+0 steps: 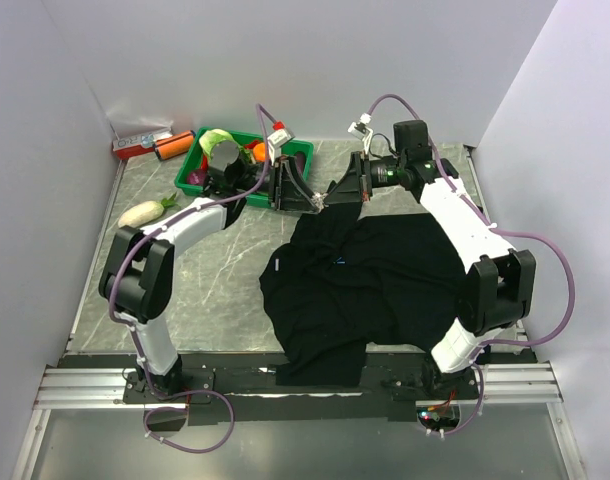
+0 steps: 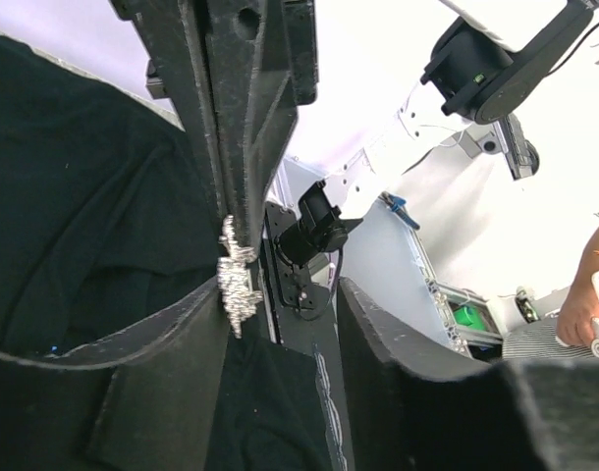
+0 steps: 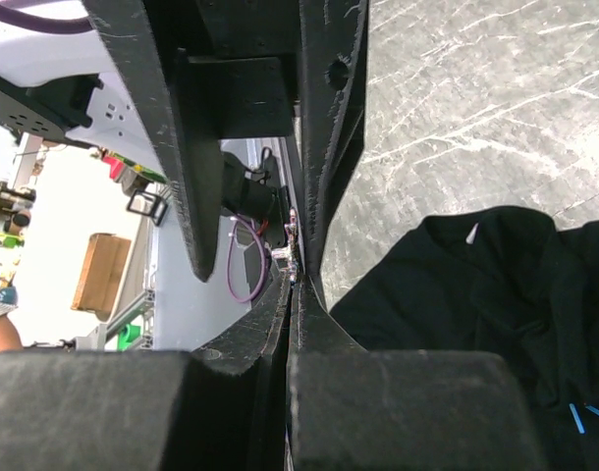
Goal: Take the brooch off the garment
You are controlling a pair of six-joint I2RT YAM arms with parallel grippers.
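My right gripper (image 3: 298,280) is shut on the brooch (image 2: 237,280), a small sparkly silver pin that hangs from its fingertips above the table. Only a glint of the brooch (image 3: 292,257) shows in the right wrist view. My left gripper (image 2: 280,294) faces it head-on with its jaws apart on either side of the right fingertips; the brooch lies against its left finger (image 2: 113,383), with a gap to the right finger (image 2: 427,383). The garment (image 1: 375,280), a black shirt, is crumpled on the table below. I cannot tell whether fabric still hangs from the pin.
A green tray (image 1: 303,150) of vegetables stands at the back, just behind the left gripper (image 1: 300,192). A white radish (image 1: 143,213) lies at the left, and a red and an orange item (image 1: 150,148) sit in the back left corner. Walls close in on three sides.
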